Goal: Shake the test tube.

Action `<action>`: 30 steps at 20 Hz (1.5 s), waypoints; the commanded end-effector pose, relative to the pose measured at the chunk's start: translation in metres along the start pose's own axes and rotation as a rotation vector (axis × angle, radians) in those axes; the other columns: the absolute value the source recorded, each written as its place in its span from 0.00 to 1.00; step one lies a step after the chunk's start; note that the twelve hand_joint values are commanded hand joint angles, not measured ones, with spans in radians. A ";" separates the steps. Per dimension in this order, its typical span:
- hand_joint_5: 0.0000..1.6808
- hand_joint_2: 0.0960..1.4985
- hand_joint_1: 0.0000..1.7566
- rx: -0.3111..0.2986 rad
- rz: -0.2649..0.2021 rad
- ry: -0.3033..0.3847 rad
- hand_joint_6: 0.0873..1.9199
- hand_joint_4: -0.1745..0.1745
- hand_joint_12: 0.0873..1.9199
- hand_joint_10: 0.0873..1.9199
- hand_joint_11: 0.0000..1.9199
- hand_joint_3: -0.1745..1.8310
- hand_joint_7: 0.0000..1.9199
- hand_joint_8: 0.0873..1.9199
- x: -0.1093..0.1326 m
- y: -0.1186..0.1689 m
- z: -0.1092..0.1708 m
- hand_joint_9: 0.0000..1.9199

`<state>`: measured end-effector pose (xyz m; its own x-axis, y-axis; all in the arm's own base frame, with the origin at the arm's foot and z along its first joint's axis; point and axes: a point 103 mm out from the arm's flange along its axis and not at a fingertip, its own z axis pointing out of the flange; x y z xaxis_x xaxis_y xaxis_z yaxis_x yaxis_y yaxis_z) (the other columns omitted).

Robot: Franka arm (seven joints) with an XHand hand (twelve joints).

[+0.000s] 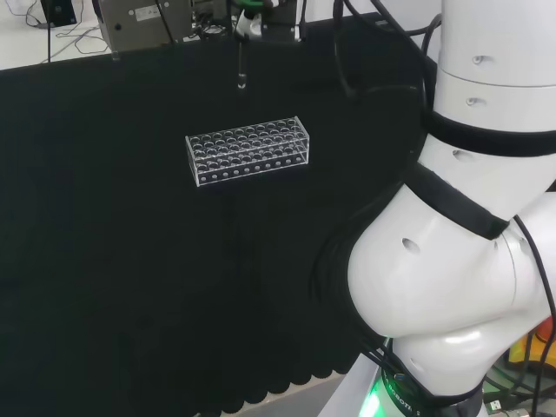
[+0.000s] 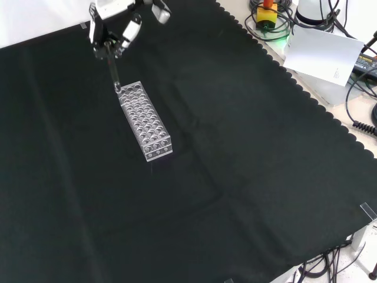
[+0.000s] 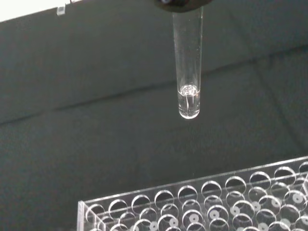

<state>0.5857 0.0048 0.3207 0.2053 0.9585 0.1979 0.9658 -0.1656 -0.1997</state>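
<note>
Hand [image 2: 112,36] sits at the far-left edge of the black cloth [image 2: 247,177] in the front view, fingers curled and pinching the top of the test tube [image 3: 188,67]. Tube hangs upright, clear of the acrylic test tube rack [image 1: 248,151], above and just off its far end in the front view. In the head view the tube shows near the cloth's far edge, beyond the rack. Small amount of clear liquid at the tube's rounded bottom in the wrist view. Rack wells look empty as far as I can tell.

Risks, my read:
- Grip is only at the top end of smooth glass, long free length below. A sharp shake could make it swivel or slide out of the pinch, then drop onto the rack or cloth.
- Tube bottom is near the rack's top plate. A wide swing or any downward component could clip the rack rim, chip the glass or shove the rack.
- Can't tell if the mouth is capped, fingers hide it. If open, liquid could climb the wall on a hard shake, though the fill is low.
</note>
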 end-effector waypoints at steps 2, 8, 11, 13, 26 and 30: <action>0.62 0.69 0.80 -0.012 -0.014 0.024 0.24 0.00 0.44 0.42 0.66 0.09 0.57 0.58 -0.007 -0.015 -0.024 0.56; 0.62 0.69 0.80 -0.031 -0.025 0.045 0.24 0.00 0.44 0.42 0.66 0.09 0.57 0.58 -0.004 -0.027 -0.025 0.56; 0.62 0.69 0.80 -0.025 -0.028 0.073 0.24 0.00 0.44 0.42 0.66 0.09 0.57 0.58 0.009 -0.041 -0.025 0.56; 0.62 0.69 0.80 -0.013 -0.033 0.102 0.24 0.00 0.44 0.42 0.66 0.09 0.57 0.58 0.019 -0.045 -0.025 0.56; 0.63 0.69 0.80 -0.006 -0.100 0.244 0.24 0.00 0.44 0.43 0.66 0.09 0.57 0.58 0.080 -0.050 -0.028 0.56; 0.63 0.69 0.80 -0.014 -0.105 0.186 0.24 0.00 0.44 0.43 0.66 0.09 0.57 0.58 0.076 -0.049 -0.028 0.56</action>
<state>0.5577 0.0809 0.3726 0.1438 0.8894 0.4339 0.9833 -0.0788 -0.1643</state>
